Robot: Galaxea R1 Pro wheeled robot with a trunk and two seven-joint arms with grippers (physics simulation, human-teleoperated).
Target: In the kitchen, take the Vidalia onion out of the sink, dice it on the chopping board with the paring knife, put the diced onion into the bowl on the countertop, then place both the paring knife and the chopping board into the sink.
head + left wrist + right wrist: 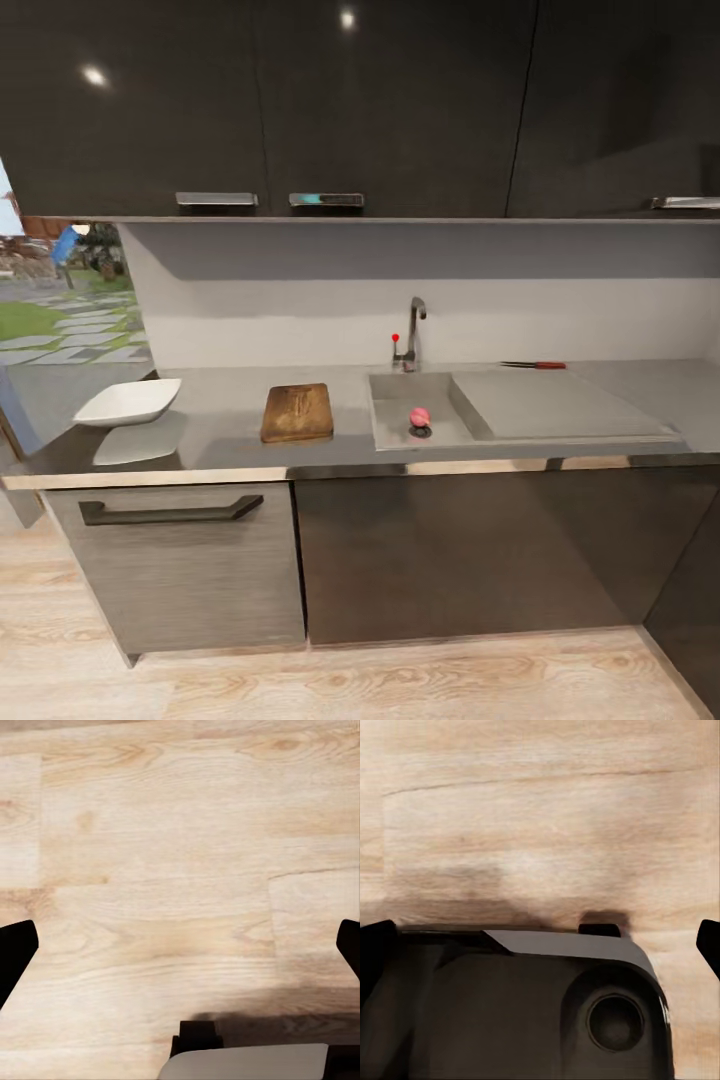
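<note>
dark glossy wall cabinets (400, 100) run along the top, with two silver handles (217, 199) side by side under their lower edge and a third handle (685, 202) at the far right. a pale grey backsplash (300, 300) sits beneath them. below the counter, a grey drawer front (180, 570) carries a dark bar handle (170, 513); beside it are dark cabinet doors (480, 560). light wood plank flooring (350, 680) lies underneath. at the left edge, an opening shows grass and paving stones (60, 335).

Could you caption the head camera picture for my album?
Pink-red onion in steel sink; brown wooden board, white dish on grey countertop.
</note>
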